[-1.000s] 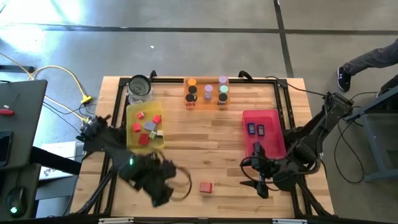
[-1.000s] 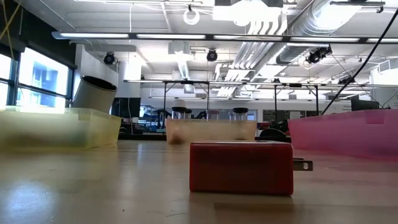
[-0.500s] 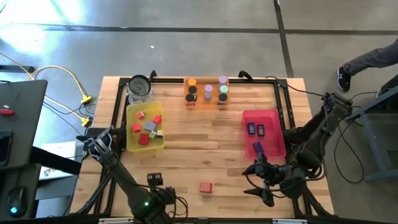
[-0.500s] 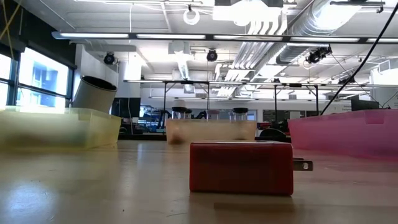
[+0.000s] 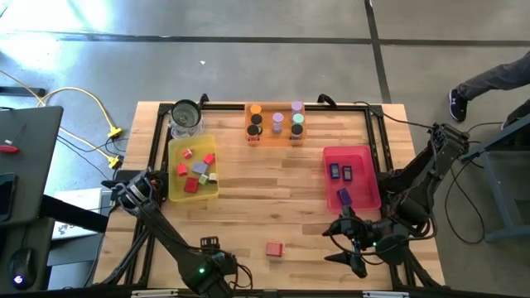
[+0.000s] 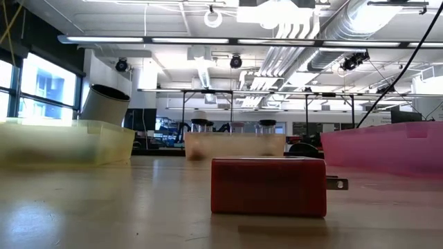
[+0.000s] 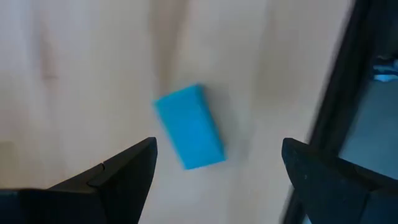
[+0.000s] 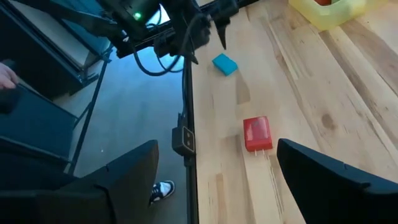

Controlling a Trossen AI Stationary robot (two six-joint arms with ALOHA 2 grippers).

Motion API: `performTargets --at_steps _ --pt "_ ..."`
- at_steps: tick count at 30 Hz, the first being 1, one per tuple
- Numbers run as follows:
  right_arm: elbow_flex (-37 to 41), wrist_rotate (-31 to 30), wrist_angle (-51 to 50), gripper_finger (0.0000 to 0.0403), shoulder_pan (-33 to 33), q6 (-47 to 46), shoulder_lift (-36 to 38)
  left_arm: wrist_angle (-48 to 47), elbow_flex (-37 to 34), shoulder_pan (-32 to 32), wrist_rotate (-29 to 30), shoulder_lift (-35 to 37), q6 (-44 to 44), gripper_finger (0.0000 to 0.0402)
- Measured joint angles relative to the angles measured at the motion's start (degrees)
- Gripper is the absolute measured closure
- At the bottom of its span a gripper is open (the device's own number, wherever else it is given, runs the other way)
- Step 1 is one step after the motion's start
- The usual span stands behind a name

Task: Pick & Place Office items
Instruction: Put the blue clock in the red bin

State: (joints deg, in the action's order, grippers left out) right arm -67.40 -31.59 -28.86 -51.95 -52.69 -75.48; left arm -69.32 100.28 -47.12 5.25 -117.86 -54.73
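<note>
Small teal rectangular block (image 7: 189,127) lies flat on the wooden counter (image 5: 281,199) near its front edge, between the left claw's (image 7: 217,171) spread fingers, long axis slightly skewed; right claw (image 8: 214,180) also spread.

Pale wooden plank table top (image 5: 273,199): smooth, light sheen. On it, translucent yellow plastic tray (image 5: 175,190), translucent pink plastic tray (image 5: 370,189), translucent orange plastic tray (image 5: 274,137). Grey cup opaque. Small red plastic block (image 6: 268,186) and small blue block (image 7: 189,127) look matt.

Grey cup behind yellow tray (image 5: 173,151)
</note>
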Motion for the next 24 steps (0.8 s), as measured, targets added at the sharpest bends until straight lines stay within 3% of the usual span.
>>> performTargets --at_steps 3,13,24 --pt "0.00 0.09 0.01 0.0086 -0.13 -0.02 0.00 4.35 -2.45 -0.08 -2.81 -0.04 0.21 0.0073" --pt "0.00 -0.19 0.83 0.0086 -0.25 -0.02 0.02 3.58 -5.61 -0.06 -0.20 0.00 1.90 0.0079" --pt "0.00 -4.81 0.85 0.0086 -0.14 -0.02 0.04 6.29 -10.42 -0.04 1.58 0.00 3.28 0.0079"
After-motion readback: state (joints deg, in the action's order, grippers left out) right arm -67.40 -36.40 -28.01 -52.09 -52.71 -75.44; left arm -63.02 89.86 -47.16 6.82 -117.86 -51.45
